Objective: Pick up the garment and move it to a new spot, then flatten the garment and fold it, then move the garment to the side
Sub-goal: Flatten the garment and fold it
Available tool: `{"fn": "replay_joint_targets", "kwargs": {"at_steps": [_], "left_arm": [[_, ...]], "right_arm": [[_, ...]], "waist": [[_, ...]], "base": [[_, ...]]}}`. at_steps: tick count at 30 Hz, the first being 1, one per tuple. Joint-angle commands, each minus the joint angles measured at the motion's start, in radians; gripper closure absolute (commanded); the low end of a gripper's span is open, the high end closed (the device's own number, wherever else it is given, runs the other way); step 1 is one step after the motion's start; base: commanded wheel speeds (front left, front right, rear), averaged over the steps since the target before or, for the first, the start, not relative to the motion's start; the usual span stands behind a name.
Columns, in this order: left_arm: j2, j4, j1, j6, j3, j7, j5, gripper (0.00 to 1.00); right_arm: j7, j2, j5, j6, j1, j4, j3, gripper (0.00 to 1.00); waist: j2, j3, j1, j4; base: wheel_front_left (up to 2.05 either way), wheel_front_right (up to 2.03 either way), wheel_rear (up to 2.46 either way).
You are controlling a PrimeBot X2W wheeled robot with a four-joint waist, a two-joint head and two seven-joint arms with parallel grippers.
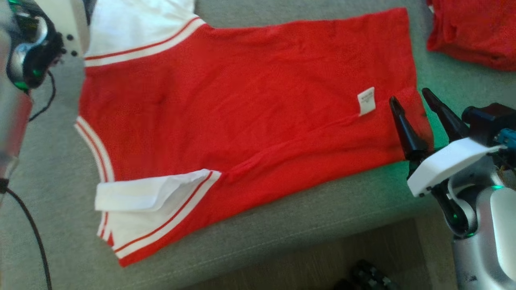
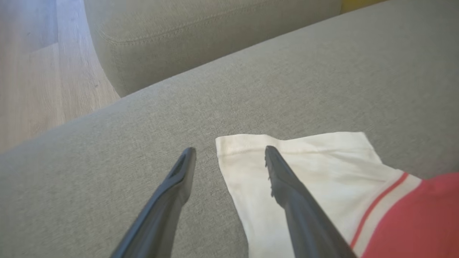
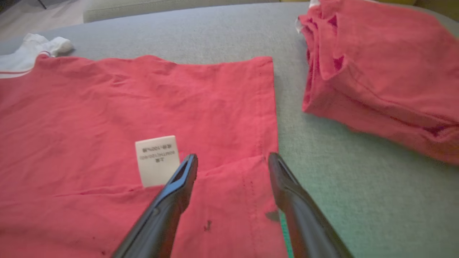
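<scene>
Here's the grey sofa (image 1: 60, 181), and across its seat lies the red shirt (image 1: 242, 100), spread nearly flat. Its long axis runs along the seat's front edge, sleeve end at our left, hem at our right. Toward the seat's back right corner sits a pile of folded red clothes (image 1: 471, 36), apart from the hem.

The shirt's near side is turned over in a long strip, and the near sleeve (image 1: 153, 197) has its cuff flipped back, so flattening looks unfinished to us.

Now the arms. Our right gripper (image 1: 410, 97) is wide open and holding nothing, fingers straddling the hem at its near corner, clearly the closer hand for that end. Our left gripper (image 2: 230, 150) is open too, empty, poised over the cuff corner of what we take for the far sleeve (image 2: 304, 161).

Smallest of all, a white label (image 1: 366, 100) shows just beside the right gripper.
</scene>
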State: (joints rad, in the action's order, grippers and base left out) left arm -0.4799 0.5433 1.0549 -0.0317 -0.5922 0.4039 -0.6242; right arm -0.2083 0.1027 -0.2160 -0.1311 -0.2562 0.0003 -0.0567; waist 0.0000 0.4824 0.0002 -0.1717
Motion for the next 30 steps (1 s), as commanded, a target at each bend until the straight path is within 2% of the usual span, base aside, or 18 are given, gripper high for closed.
{"fn": "replay_joint_targets", "kwargs": {"at_steps": [1,6,12,17,24,26,27,28,29,30], "left_arm": [[-0.039,0.007,0.064,-0.006,0.029,0.001,0.019,0.00],[-0.050,0.129,0.136,-0.028,-0.005,0.002,0.063,0.00],[-0.055,0.209,0.172,-0.041,-0.028,0.009,0.082,0.00],[-0.054,0.256,0.188,-0.047,-0.047,0.031,0.089,0.00],[-0.035,0.282,0.199,-0.059,-0.067,0.118,0.068,0.00],[-0.032,0.274,0.200,-0.060,-0.059,0.107,0.057,0.58],[-0.031,0.270,0.200,-0.061,-0.057,0.097,0.054,0.79],[-0.030,0.267,0.199,-0.061,-0.051,0.087,0.048,0.95],[-0.029,0.265,0.197,-0.061,-0.046,0.077,0.042,1.00],[-0.029,0.263,0.196,-0.059,-0.043,0.065,0.040,1.00]], "right_arm": [[0.015,0.003,-0.009,0.000,-0.014,-0.027,0.021,0.00],[0.041,-0.009,-0.018,0.000,-0.031,-0.006,0.035,0.00],[0.059,-0.016,-0.021,0.000,-0.041,0.020,0.037,0.00],[0.064,-0.018,-0.019,0.000,-0.044,0.032,0.030,0.00],[0.051,-0.013,-0.009,0.000,-0.044,0.024,0.024,0.00],[0.048,-0.013,-0.011,0.000,-0.048,0.019,0.030,0.00],[0.048,-0.012,-0.012,0.000,-0.051,0.018,0.033,0.00],[0.047,-0.012,-0.012,0.000,-0.055,0.018,0.034,0.00],[0.046,-0.012,-0.012,0.000,-0.059,0.019,0.037,0.00],[0.044,-0.011,-0.013,0.000,-0.065,0.021,0.041,0.00]], "waist": [[0.0000,0.040,-0.0002,-0.041],[0.0000,0.082,-0.0002,-0.080],[0.0000,0.099,-0.0002,-0.101],[0.0000,0.096,-0.0002,-0.102],[0.0000,0.089,-0.0002,-0.087],[0.0000,0.090,-0.0002,-0.085],[0.0000,0.090,-0.0002,-0.084],[0.0000,0.090,-0.0002,-0.084],[0.0000,0.089,-0.0002,-0.083],[0.0000,0.089,-0.0002,-0.083]], "base": [[0.00,0.00,0.00],[0.00,0.00,0.00],[0.00,0.00,0.00],[0.00,0.00,0.00],[0.00,0.00,0.00],[0.00,0.00,0.00],[0.00,0.00,0.00],[0.00,0.00,0.00],[0.00,0.00,0.00],[0.00,0.00,0.00]]}}
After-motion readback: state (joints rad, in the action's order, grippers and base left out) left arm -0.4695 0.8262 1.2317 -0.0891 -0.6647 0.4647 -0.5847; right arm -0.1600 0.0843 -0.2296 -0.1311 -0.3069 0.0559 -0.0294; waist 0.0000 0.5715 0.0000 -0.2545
